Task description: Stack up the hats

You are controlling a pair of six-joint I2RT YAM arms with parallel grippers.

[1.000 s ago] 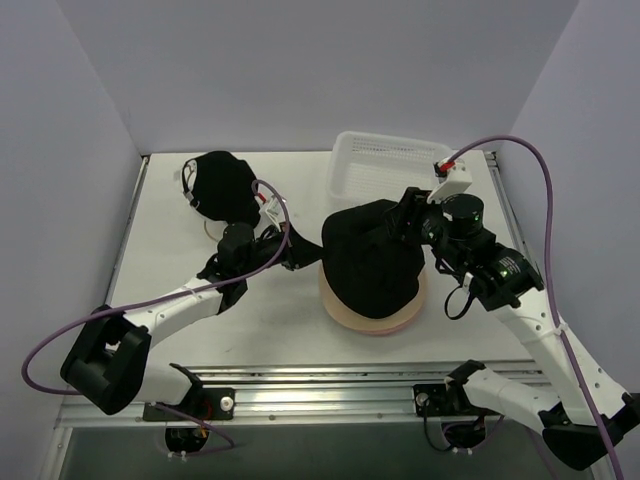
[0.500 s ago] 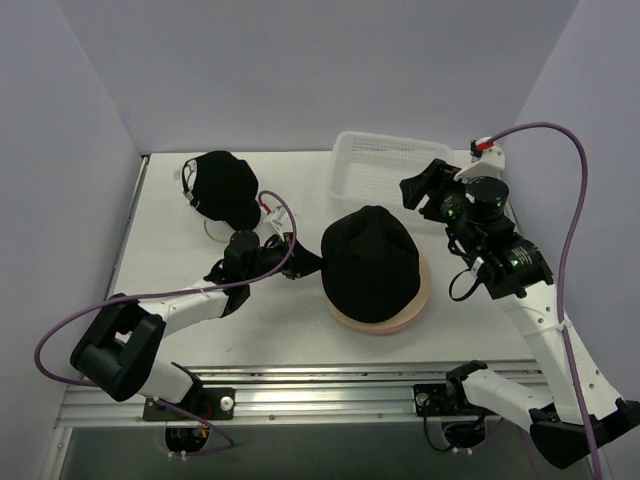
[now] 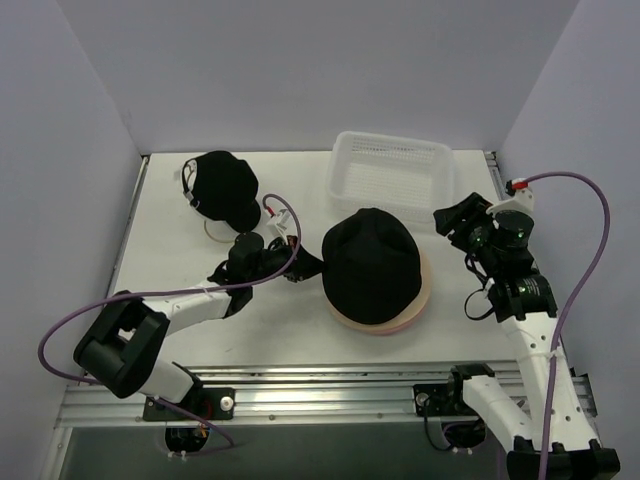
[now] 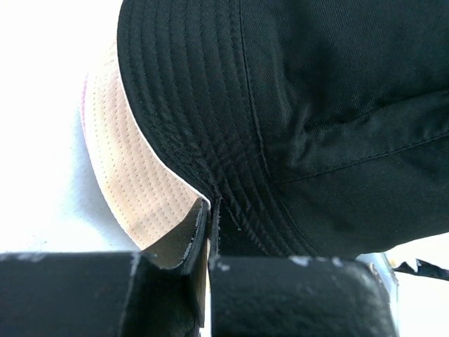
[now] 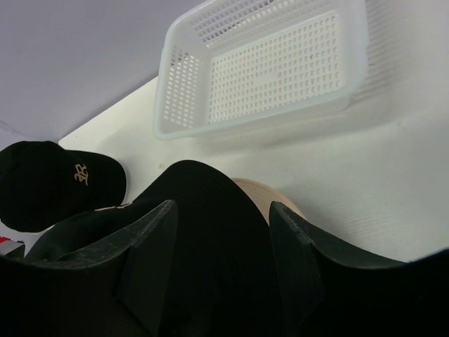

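- Left tool (image 4: 210,210): we record its jaws pressed together on the brim edge of the black bucket hat (image 3: 370,262), on the side of the hat facing this tool. It sits well above the counter (image 3: 180,290).
- Right tool (image 3: 455,220): we record its jaws standing apart with nothing between them. It hangs in the air, clear of every hat.
- Black bucket hat: top of the pile, crown up. It lies directly ahead of the left tool and touches its tips. From the right tool it lies ahead and below, apart from the fingers.
- Tan hat (image 4: 133,168): directly under the black bucket hat. Its stitched brim shows just beyond the left tool's tips, under the black brim.
- Pink hat (image 3: 375,331): bottom of the pile. We see only a thin rim of it, on the far side of the tan brim from the left tool.
- Black cap (image 5: 56,182): alone on the counter, behind and to one side of the left tool, well apart from the pile. It bears a small pale emblem.
- Basket (image 5: 168,105): white mesh, on the counter, beyond the pile as seen from the right tool. We see nothing inside it.
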